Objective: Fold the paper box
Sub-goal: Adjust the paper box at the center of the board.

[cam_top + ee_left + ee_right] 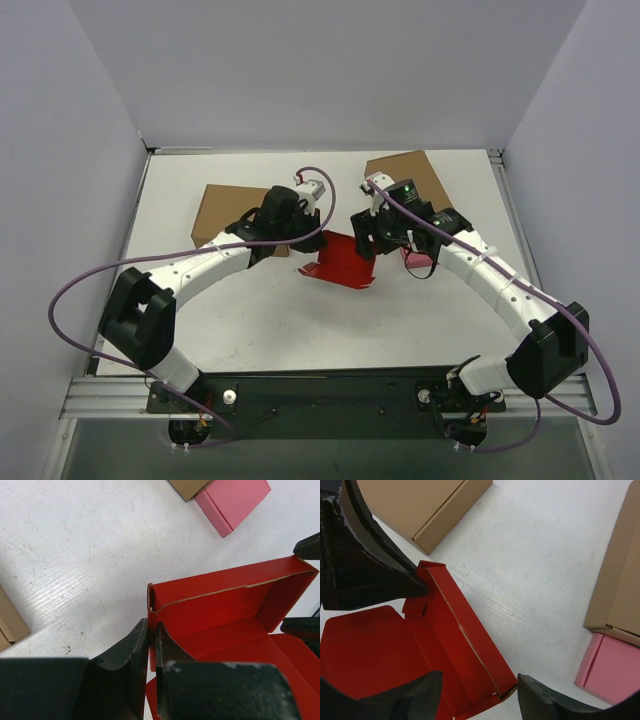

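Note:
The red paper box (340, 262) lies in the middle of the table, partly formed, with its back wall upright and a flat panel spread in front. My left gripper (151, 625) is shut on the box's left end wall (150, 597), with the thin card pinched between both fingers. My right gripper (479, 680) is open at the other end. Its fingers straddle the box's right corner (507, 687), one inside the tray and one outside, with a gap on each side. The right fingers (307, 546) show at the edge of the left wrist view.
A brown box (225, 215) sits behind the left arm and another brown box (410, 170) at the back right. A small pink box (610, 670) lies beside that one, just right of the red box. Grey walls enclose the table.

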Controlling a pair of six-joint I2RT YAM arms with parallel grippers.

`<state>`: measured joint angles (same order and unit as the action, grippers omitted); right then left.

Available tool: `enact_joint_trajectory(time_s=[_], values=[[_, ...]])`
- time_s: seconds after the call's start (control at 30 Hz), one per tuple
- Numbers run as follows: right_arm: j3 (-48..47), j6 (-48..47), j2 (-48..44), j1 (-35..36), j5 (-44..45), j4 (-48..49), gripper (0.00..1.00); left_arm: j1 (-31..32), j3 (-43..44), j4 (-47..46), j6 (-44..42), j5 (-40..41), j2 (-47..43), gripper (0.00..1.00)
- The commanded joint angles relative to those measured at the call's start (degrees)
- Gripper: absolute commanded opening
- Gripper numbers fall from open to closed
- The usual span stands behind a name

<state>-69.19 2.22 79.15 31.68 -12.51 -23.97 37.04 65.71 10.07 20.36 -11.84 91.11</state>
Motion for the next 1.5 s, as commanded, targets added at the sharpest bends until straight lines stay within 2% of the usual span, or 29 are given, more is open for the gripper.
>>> enact_joint_trajectory(time_s=[0.0,0.23,0.53,0.63,0.93,1.33,1.47], values=[[-0.1,-4.4,-0.7,0.7,-1.2,2.1,0.59,-0.1,0.3,-2.3,-1.7,-4.2,-3.7,0.0],[-0.3,-8.2,0.1,2.3,2.4,2.4,0.59,-0.1,-0.1,-1.5,-3.3,-6.9,-4.5,0.0],[-0.2,-12.5,1.2,6.7,12.3,4.4,0.58,-0.1,-0.1,-0.4,-4.7,-8.5,-4.7,0.0],[-0.2,-12.7,1.1,7.3,13.7,4.5,0.5,-0.1,-0.2,-0.2,-4.8,-8.3,-5.0,0.0],[0.7,-12.6,-0.1,10.2,14.4,2.6,0.08,0.1,0.6,1.5,-6.0,-4.4,-4.2,0.0],[-0.9,-7.1,1.4,15.4,18.1,1.4,0.01,6.1,2.0,3.7,-8.1,18.3,-2.8,0.0],[-1.2,-6.0,1.6,17.2,18.9,1.2,0.0,7.1,2.8,4.4,-9.4,20.3,-1.6,0.0]])
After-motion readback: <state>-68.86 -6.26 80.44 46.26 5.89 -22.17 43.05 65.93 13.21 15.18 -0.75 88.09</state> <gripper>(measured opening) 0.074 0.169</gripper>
